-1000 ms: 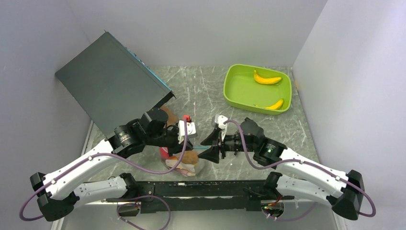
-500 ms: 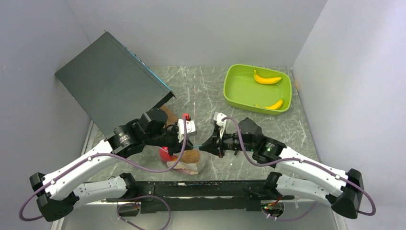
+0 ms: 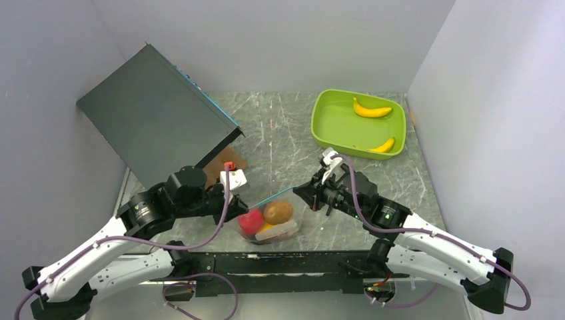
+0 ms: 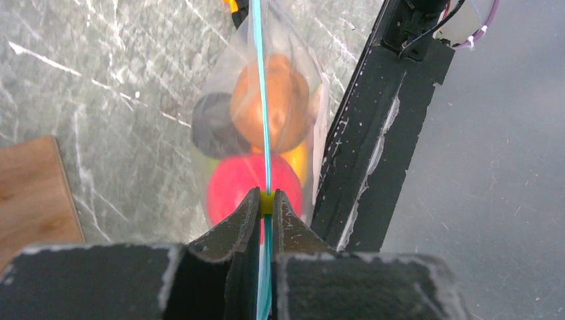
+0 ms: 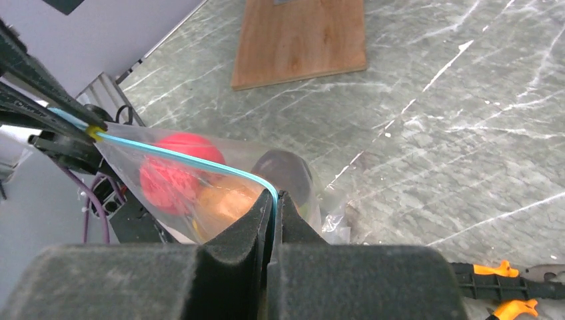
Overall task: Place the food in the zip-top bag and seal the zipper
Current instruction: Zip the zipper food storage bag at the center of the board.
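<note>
The clear zip-top bag hangs between my two grippers near the table's front edge. Inside it are a red fruit, a brown pear, a dark plum and a yellow piece. Its blue-green zipper is stretched taut from one gripper to the other. My left gripper is shut on the zipper's left end, with a small yellow tab between its tips. At the other end, my right gripper is shut on the zipper. Two yellow bananas lie in the lime-green tray.
A large dark box leans at the back left, with a wooden board below its corner. A black rail runs along the near edge beside the bag. Black-and-orange pliers lie right of the right gripper.
The right gripper has shut on the zipper. The two grippers have moved apart, left going left and right going right, pulling the zipper taut and exposing the bag.
</note>
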Robot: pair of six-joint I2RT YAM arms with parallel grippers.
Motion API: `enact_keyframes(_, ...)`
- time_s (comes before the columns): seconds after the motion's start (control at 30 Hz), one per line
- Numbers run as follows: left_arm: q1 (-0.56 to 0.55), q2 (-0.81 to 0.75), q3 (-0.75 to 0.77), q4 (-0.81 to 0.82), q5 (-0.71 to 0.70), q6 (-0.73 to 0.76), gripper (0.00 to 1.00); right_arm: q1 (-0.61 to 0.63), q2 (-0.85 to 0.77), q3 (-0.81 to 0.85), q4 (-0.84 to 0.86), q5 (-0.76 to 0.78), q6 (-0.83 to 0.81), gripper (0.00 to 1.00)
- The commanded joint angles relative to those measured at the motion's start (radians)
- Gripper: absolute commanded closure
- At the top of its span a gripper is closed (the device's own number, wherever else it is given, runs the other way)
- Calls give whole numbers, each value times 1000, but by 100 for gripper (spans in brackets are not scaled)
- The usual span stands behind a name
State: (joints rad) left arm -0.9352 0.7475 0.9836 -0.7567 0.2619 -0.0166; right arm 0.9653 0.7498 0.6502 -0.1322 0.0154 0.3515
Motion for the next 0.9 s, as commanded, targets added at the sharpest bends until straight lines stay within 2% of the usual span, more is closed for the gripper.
enact_keyframes(0.0, 4, -76, -32, -111, -45, -79, 100, -13, -22, 2, 0, 153, 23, 100)
enact_keyframes(0.2, 4, -145, -17, -161, -62, -128, 100, -13, -12, 2, -6, 175, 23, 100)
enact_keyframes(0.6, 4, -171, 21, -252, -113, -177, 100, -14, 2, 2, -7, 181, 25, 100)
enact_keyframes(0.63, 3, -171, 23, -254, -120, -182, 96, -15, 5, 3, -5, 175, 24, 100)
enact_keyframes(0.77, 4, -170, 46, -237, -157, -206, 63, -17, 36, 18, 0, 162, 28, 100)
enact_keyframes(0.87, 3, -177, 73, -213, -203, -240, 45, -17, 83, 44, 2, 155, 45, 100)
